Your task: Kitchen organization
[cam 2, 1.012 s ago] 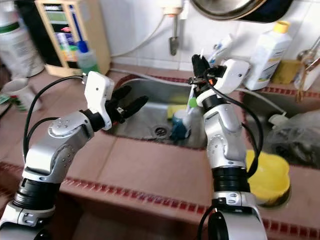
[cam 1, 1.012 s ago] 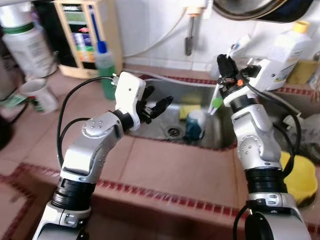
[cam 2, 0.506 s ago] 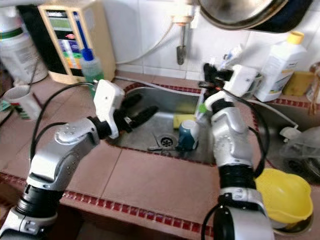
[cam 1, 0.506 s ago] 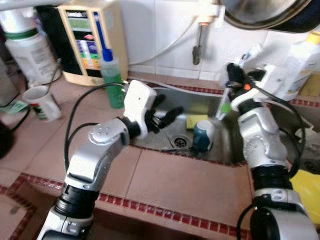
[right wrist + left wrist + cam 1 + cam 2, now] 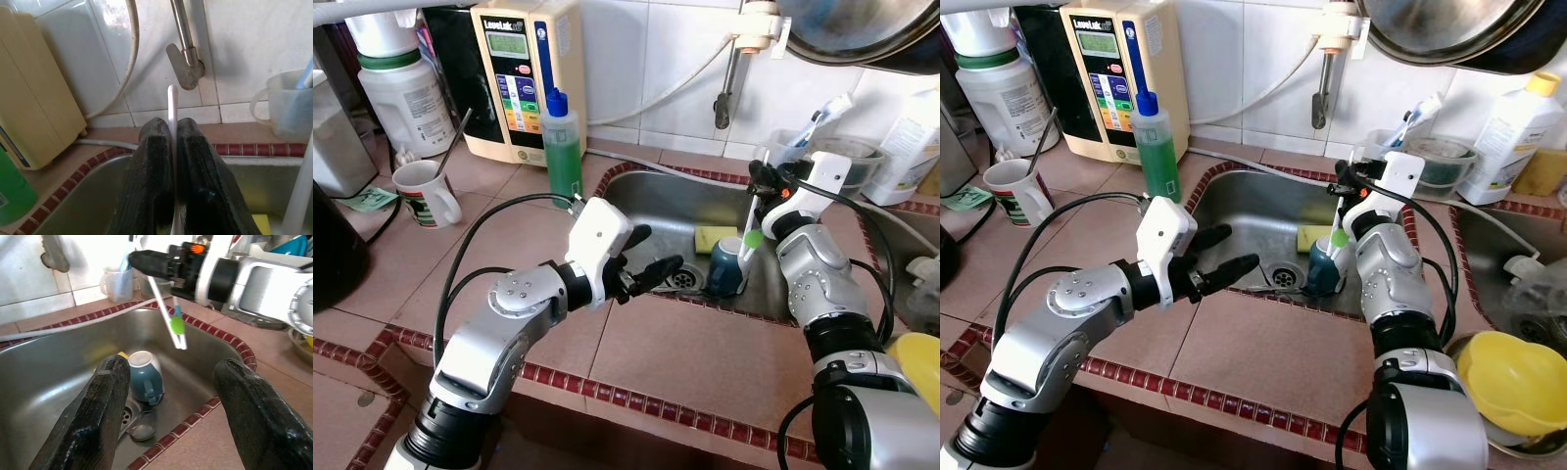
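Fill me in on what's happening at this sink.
The robot is tidying at the kitchen sink. Its right end effector is shut on a pair of white chopsticks joined by a green piece, holding them above the basin, just over an upturned teal mug. The left end effector hovers open at the sink's front edge, holding nothing. A yellow sponge and a spoon lie in the basin near the drain.

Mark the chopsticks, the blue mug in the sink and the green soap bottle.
chopsticks (image 5: 177,326), left wrist view, on their green section.
blue mug (image 5: 725,266), left eye view, on its side wall.
green soap bottle (image 5: 1157,162), right eye view, on its body.
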